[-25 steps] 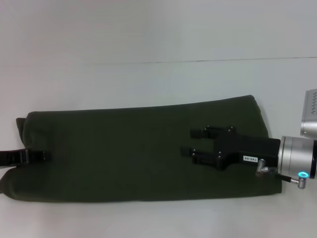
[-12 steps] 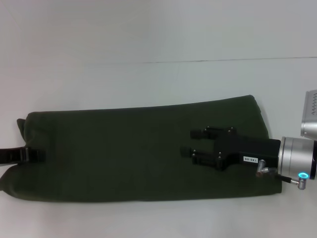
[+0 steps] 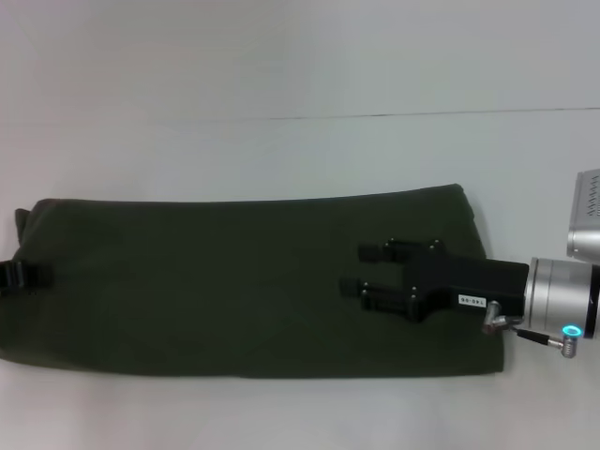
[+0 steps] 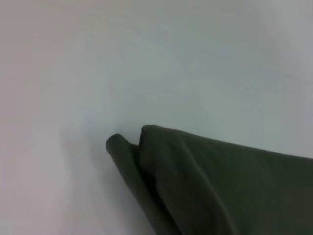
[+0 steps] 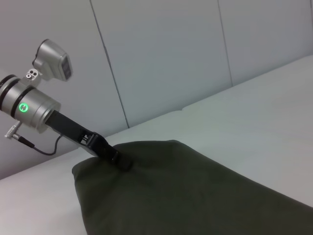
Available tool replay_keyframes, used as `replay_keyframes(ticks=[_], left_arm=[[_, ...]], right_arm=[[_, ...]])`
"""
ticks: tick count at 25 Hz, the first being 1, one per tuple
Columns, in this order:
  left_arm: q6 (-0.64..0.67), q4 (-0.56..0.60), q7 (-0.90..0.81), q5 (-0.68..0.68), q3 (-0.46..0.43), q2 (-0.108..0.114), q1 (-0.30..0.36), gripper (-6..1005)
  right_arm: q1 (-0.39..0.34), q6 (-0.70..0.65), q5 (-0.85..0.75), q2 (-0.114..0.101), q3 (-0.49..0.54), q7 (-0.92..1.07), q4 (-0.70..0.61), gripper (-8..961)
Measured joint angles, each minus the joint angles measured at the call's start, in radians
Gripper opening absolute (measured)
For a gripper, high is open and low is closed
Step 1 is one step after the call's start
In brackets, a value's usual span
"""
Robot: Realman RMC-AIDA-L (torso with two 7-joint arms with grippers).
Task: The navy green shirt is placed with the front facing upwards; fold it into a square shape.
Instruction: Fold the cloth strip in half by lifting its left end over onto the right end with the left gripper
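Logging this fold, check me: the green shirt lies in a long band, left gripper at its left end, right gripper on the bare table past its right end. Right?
No. The head view shows the right gripper over the navy green shirt, inside its right end, not past it. The left gripper is at the left end, as said.

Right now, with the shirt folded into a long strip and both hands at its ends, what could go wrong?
1. The left hand holds only the very edge of the navy green shirt; the cloth may slip free if pulled.
2. That end looks bunched in the left wrist view, so the next fold could trap a crease.
3. The right hand lies over the strip's other end, apparently open, and may drag the layers askew.
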Motion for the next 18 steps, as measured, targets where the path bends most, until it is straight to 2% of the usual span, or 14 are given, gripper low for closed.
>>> replay_keyframes(ticks=[11,12,13,15,18], left_arm=[[0.027,0.021,0.003,-0.008,0.006,-0.005,-0.003,83],[0.052,0.050,0.002,-0.030,0.007,-0.018,-0.005,83],[0.052,0.050,0.002,-0.030,0.007,-0.018,-0.005,83],[0.078,0.093,0.000,-0.049,0.011,-0.034,-0.005,83],[0.128,0.141,-0.006,-0.086,0.028,-0.045,-0.007,83]], right_arm=[[0.016,0.017,0.002,0.003,-0.005,0.000,0.004,644],[0.016,0.020,0.002,0.003,-0.006,0.000,0.004,644],[0.015,0.023,0.002,0.003,-0.008,0.000,0.005,644],[0.014,0.031,0.002,0.002,-0.009,-0.001,0.006,644],[0.024,0.050,0.002,0.004,-0.011,-0.015,0.022,644]])
